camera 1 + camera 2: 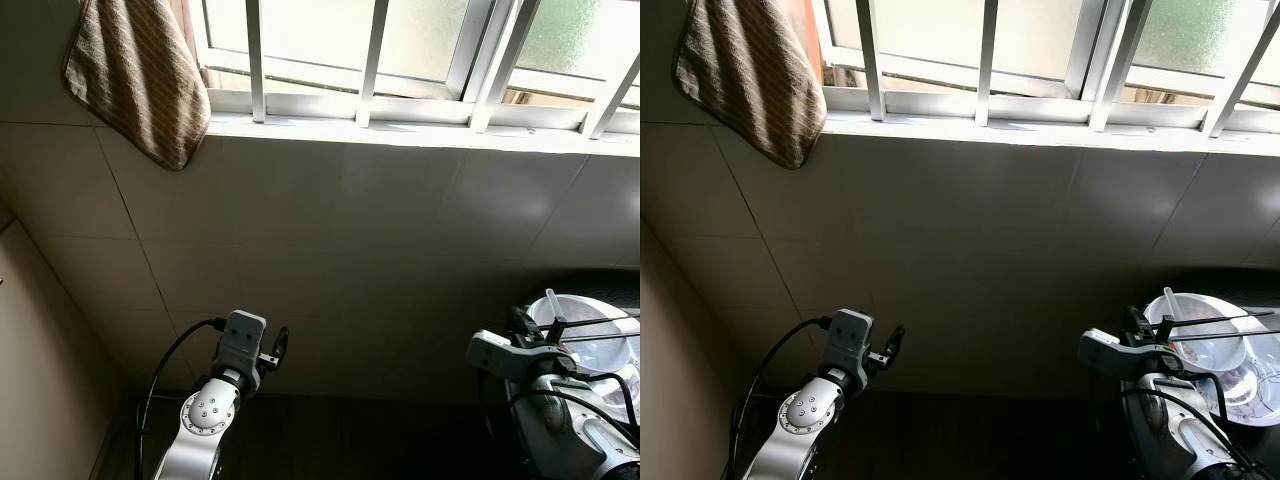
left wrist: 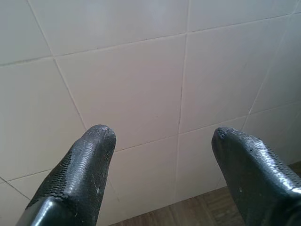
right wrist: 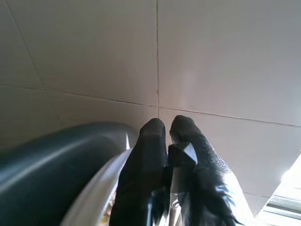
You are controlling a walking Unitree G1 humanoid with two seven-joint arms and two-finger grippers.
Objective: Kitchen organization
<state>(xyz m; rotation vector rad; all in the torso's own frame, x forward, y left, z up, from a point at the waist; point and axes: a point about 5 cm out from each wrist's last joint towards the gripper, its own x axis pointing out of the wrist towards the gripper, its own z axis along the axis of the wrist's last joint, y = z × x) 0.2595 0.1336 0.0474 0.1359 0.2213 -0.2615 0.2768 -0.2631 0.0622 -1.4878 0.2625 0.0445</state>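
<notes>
In front of me I see a striped brown towel (image 1: 135, 75) hanging at the upper left, beside a window with white bars (image 1: 370, 62) and frosted glass. Under the sill there is a wall of pale tiles (image 1: 330, 240) in shade; it takes most of the head views. At the bottom a dark wooden surface (image 1: 340, 435) meets the wall.

At the lower right stands a white bowl (image 1: 600, 335) with a white spoon (image 1: 552, 305) in it, together with thin dark wires (I cannot tell what they belong to). It is just behind my right arm.

My left end effector (image 2: 162, 141) is raised toward the tiled wall, its two fingers (image 2: 77, 174) spread wide and released, holding nothing. My right end effector (image 3: 168, 129) is clenched, the fingertips pressed together, just beside a curved dark rim (image 3: 56, 150); I cannot tell whether something thin is pinched between them.
</notes>
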